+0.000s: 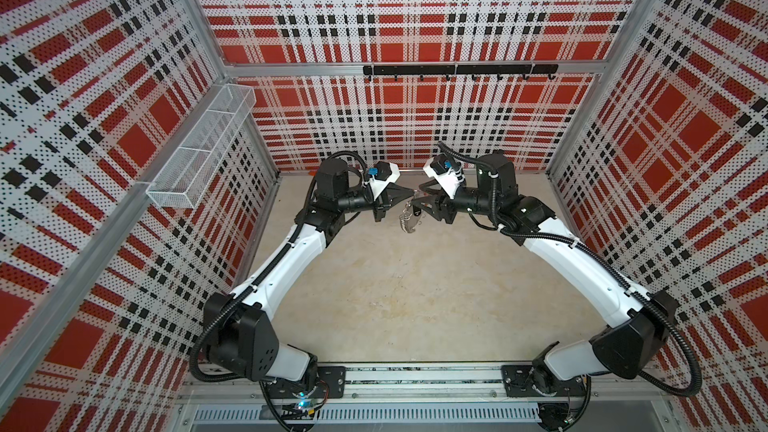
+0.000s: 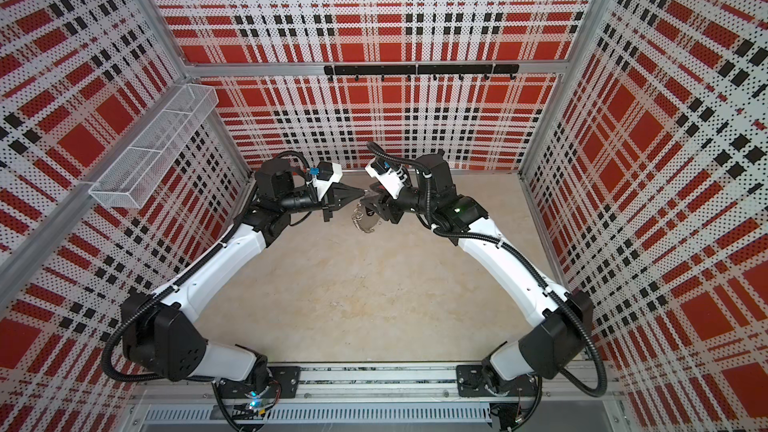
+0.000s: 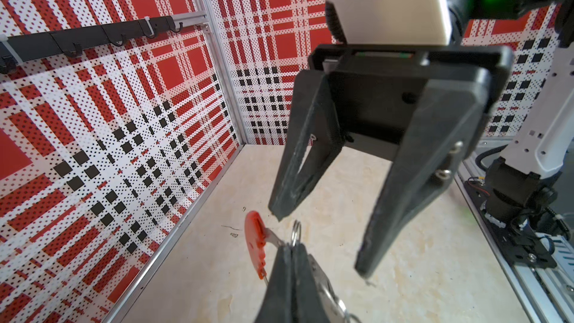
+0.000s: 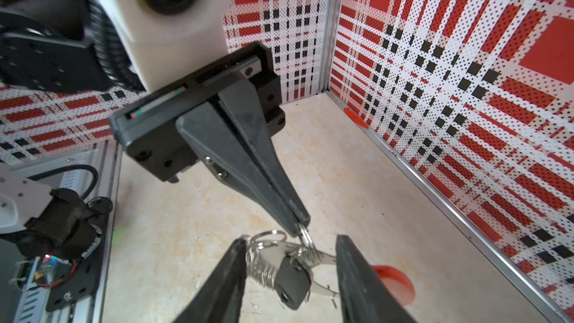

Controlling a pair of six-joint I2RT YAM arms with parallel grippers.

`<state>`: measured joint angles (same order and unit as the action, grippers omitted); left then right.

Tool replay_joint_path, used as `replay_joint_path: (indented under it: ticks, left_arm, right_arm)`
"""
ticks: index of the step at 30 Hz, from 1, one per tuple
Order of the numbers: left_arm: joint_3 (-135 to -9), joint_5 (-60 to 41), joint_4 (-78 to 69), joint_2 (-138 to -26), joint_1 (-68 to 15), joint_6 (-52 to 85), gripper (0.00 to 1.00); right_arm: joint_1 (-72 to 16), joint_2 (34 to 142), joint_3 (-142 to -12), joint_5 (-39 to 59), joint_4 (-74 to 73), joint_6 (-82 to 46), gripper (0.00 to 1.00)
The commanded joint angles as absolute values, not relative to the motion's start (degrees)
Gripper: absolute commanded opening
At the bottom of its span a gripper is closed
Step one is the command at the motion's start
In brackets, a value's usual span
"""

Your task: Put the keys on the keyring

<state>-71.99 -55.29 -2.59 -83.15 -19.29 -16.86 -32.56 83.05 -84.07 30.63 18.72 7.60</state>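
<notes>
1. Surface: pale, mottled beige tabletop (image 1: pixel 415 305). An aluminium base rail (image 1: pixel 415 376) along the near edge carries both arm mounts.
2. Enclosure: perforated panels (image 1: pixel 415 14) printed in red, black and white plaid on three sides. A black hook rail (image 1: pixel 457 69) is on the back panel and a white wire-mesh basket (image 1: pixel 199 151) on the left panel.
3. Left arm: rises from the near-left mount, bends at the elbow, and its wrist points toward the middle at the far end of the table. The left gripper (image 4: pixel 300 222) has its jaws pressed together on the keyring (image 1: pixel 409 220), pinching a small silver ring and the grey wire near the red sleeve (image 3: pixel 254 240).
4. Right arm: mirrored pose from the near-right mount, with the wrist facing the left one, tips close together. The right gripper (image 4: pixel 290 240) has its fingers (image 4: pixel 344 262) spread, one on either side of the hanging bunch.
5. Keyring: hangs below the left gripper's tips, above the far middle of the table, with its silver loops bunched together.
6. Keys (image 4: pixel 292 279): a black fob hanging among the loops, between the right gripper's fingers. Whether it is threaded on the hoop cannot be told.
</notes>
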Motion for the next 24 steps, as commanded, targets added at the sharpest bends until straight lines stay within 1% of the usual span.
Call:
replay_joint_path:
  ticks: [1,3,6,8,11,16,19,20,24]
  left_arm:
    - [-70.8,-56.6,-12.4,-81.5,-18.7,-9.6,0.0]
    - [-69.8,-56.3,-17.2,-81.8,-18.6,-5.1,0.0]
    - [-69.5,-56.3,-21.5,-82.3,-18.5,-0.4,0.0]
    - [-69.9,-56.2,-22.3,-82.6,-18.7,0.8,0.0]
    - [-69.9,-56.2,-22.7,-82.7,-19.2,1.0,0.0]
    - [-69.9,-55.9,-24.6,-82.7,-20.2,2.3,0.0]
    - [-70.5,-55.9,-25.0,-83.0,-20.6,2.9,0.0]
    - [-70.7,-55.9,-25.0,-83.1,-20.7,3.0,0.0]
    - [-71.1,-55.8,-25.2,-83.1,-20.9,3.4,0.0]
  right_arm:
    - [-29.6,78.5,-80.4,36.6,9.8,1.6,0.54]
    - [-27.0,77.6,-76.9,42.0,3.7,-3.5,0.53]
    - [-23.7,77.6,-72.1,49.1,-6.8,-13.0,0.47]
    - [-23.1,78.1,-70.2,51.5,-11.8,-16.3,0.44]
    - [-23.1,79.4,-70.3,52.9,-13.6,-17.4,0.44]
    - [-23.5,82.3,-71.7,54.7,-15.6,-18.9,0.48]
    - [-24.4,83.7,-72.9,55.3,-15.2,-18.7,0.48]
    - [-24.6,84.0,-73.2,55.2,-15.2,-18.6,0.47]
    - [-25.5,85.1,-73.5,55.7,-16.0,-19.5,0.38]
